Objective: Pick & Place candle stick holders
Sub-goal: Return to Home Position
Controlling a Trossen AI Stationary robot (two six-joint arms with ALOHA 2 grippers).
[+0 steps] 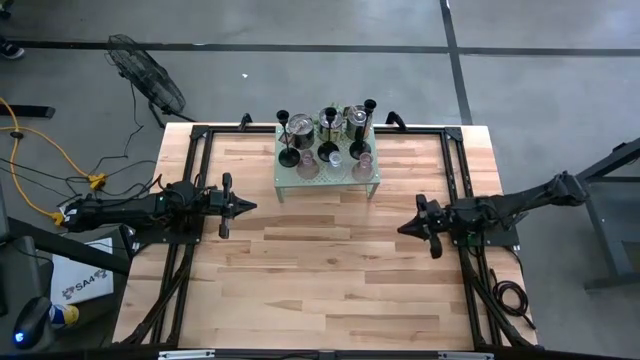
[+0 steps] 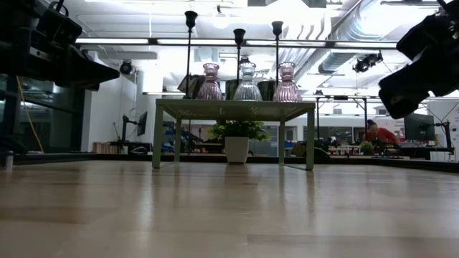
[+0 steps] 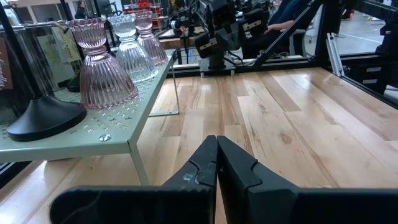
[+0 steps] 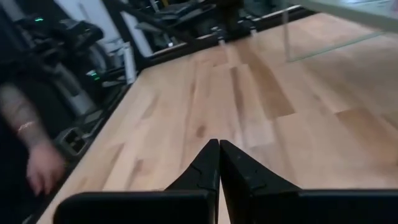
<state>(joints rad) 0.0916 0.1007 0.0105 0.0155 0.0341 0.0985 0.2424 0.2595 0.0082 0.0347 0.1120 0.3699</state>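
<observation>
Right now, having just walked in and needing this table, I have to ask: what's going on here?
Nothing is being handled. The left gripper and right gripper hover shut and empty over the table, one at each side. The holders, black, silver, pink and clear, all stand on the green rack at the table's far edge.
</observation>
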